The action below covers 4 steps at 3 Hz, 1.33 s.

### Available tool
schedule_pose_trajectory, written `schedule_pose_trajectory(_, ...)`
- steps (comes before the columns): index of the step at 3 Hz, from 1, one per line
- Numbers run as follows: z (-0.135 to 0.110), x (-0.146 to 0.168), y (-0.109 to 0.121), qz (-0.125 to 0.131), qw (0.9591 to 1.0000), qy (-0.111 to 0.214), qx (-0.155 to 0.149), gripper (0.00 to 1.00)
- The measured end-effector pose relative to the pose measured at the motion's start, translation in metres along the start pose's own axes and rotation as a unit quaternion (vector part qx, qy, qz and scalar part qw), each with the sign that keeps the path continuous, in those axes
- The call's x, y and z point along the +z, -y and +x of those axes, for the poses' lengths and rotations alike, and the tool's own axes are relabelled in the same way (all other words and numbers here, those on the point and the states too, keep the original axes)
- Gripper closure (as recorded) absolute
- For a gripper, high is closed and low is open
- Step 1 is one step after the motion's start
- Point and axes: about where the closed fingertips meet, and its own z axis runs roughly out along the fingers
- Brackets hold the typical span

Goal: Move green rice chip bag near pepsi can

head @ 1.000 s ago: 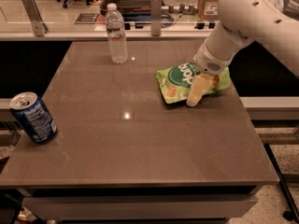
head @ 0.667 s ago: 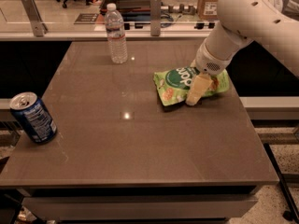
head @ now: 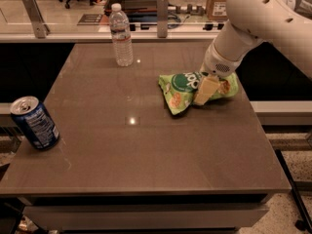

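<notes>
Bag (head: 181, 86) slightly leftward, in hand (head: 204, 91)

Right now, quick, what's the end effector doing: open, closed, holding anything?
End effector: closed on the green rice chip bag, on the right side of the table.

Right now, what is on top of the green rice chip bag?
The gripper rests on the right half of the green rice chip bag, covering the print there. Nothing else lies on it.
</notes>
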Motion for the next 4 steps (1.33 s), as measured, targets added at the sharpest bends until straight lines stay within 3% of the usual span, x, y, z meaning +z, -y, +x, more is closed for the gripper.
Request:
schedule_pose_trajectory(1,0.000,0.002,-0.001,-0.001,1.0000,0.000,0.000,1.00)
schedule_pose_trajectory(2,-0.001,0.000,0.000,-0.002,1.0000,0.000,0.000,1.00)
schedule_pose_trajectory(4,-0.027,-0.050,-0.011,0.005,0.9986,0.041,-0.032,1.00)
